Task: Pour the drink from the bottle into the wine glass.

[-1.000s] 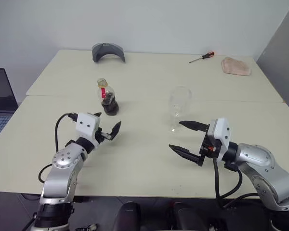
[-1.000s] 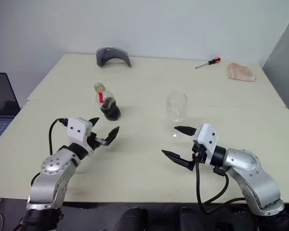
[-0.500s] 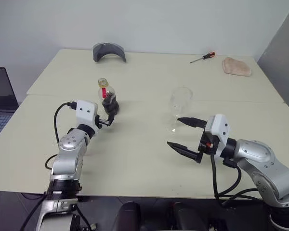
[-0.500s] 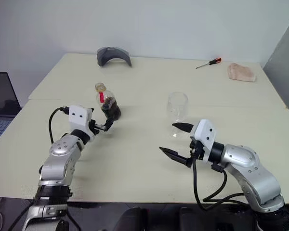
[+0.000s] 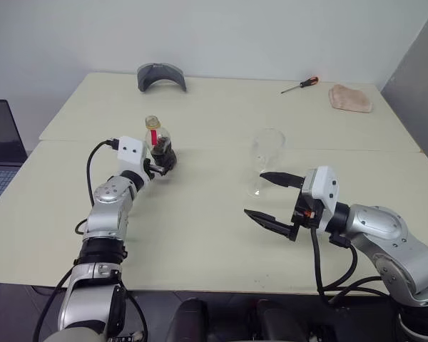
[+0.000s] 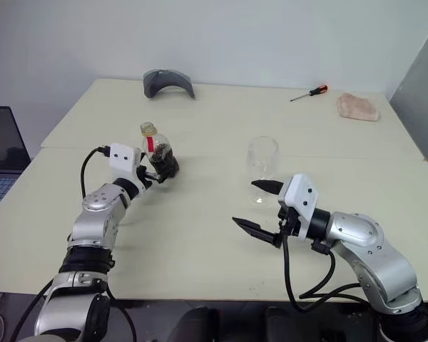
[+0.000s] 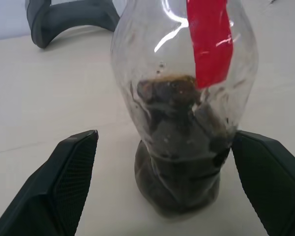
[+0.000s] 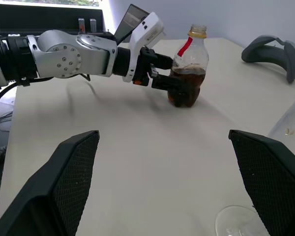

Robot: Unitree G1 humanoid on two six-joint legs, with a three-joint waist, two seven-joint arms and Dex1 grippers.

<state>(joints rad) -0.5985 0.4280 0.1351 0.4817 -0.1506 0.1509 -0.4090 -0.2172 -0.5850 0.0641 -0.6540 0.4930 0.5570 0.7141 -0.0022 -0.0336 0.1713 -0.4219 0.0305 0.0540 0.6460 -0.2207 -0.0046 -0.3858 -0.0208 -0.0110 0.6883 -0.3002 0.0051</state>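
Reaching forward since the earlier frames, our left claw [image 5: 159, 162] now brackets the bottle [image 5: 159, 144], where a second ago it hung well short of it on the near side. In the left eye view the bottle stands upright on the counter [image 5: 200, 228], left of centre, with the drink [image 5: 162, 155] filling only its lower body. The wine glass [image 5: 265, 160] stands upright to the right of it, well apart and apparently empty. Our right claw [image 5: 271, 199] hovers just near of the glass, spread wide and holding nothing, much as it did before. Far off lie a grey curved object [image 5: 160, 75], a screwdriver [image 5: 299, 85] and a cloth [image 5: 349, 98], all unchanged.

From the right eye view we read the same: left claw at the bottle, right claw waiting by the glass.

Looking along the left wrist, the bottle stands between our two fingers [image 7: 64, 182], only the right one against its side, so the claw is fully open and grips nothing yet.

Through the right wrist view we see the left claw flanking the bottle's lower body, and the foot of the glass close by.

We judge the reach done; closing on the bottle comes next, then the lift towards the glass.
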